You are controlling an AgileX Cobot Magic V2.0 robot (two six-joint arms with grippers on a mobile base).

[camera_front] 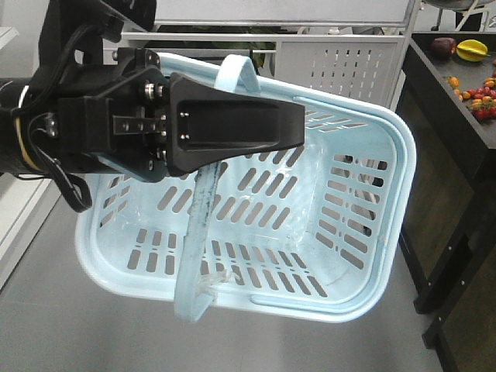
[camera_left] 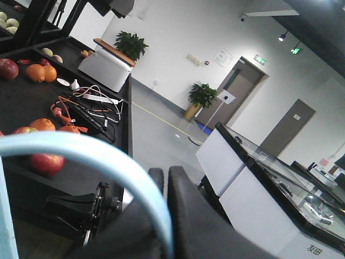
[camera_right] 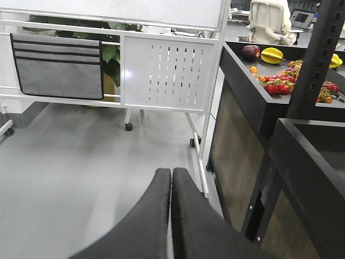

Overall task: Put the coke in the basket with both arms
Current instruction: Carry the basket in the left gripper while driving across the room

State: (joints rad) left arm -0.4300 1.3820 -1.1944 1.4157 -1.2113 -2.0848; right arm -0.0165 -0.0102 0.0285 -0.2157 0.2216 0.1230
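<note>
Left arm [camera_front: 85, 116]: black and boxy, it comes in from the left edge of the front view and lies about level, its wedge pointing right across the basket.
Left claw [camera_front: 300, 124]: clenched, grasping the basket by a handle [camera_left: 97, 154]. In the left wrist view the pale blue hoop curves down into the seam between the two fingers.
Basket [camera_front: 403, 155]: at the middle of the front view over the grey floor, turned askew with its opening towards the camera. A handle strip runs down over its lower rim.
Open room: bare floor lies left of and below the basket. Its right rim is near the dark desk [camera_front: 467, 75] but apart from it.
Right claw [camera_right: 171, 175]: fingers pressed together with nothing between them, aimed over the floor [camera_right: 81, 162] towards the foot of the white perforated stand [camera_right: 170, 70]. The desk's side panel is just to its right.
Views: only the front view shows the whole basket. The left wrist view gives just the handle arc, plus a fruit-strewn desk top with cables. The right wrist view gives the floor, stand and desk.
</note>
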